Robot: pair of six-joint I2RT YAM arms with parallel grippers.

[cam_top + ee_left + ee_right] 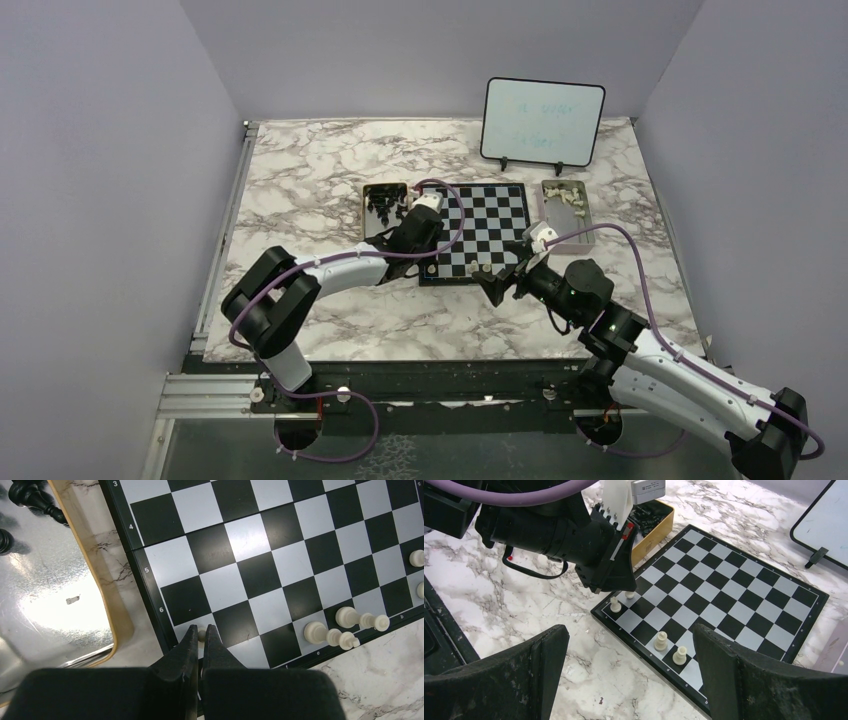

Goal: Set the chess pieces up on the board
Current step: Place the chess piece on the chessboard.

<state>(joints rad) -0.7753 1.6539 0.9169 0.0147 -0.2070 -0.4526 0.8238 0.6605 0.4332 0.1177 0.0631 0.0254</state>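
A marble-patterned desk (330,170) is sitting inside plain lavender walls, and a whiteboard (543,120) is standing upright at its far edge. The board (495,215) is lying flat in the middle of the desk. It is lying between a metal tray (378,232) carrying black pieces (385,200) on its left and a second tray (572,220) carrying loose cream pieces (565,193) on its right.

The left end effector (201,632) is pointing down at the board's near left corner, with its jaws pressed almost together. A small cream piece (201,635) is showing right at the tips, one square in from the corner. Whether it is being pinched or only touched cannot be told. A corner piece (615,604), also cream, is standing just beside it. Two taller cream pieces (660,641) are standing further along the near rows.

The right end effector (629,630) is hovering over the desk just short of the board's near edge. Its jaws are spread wide and are gripping nothing.
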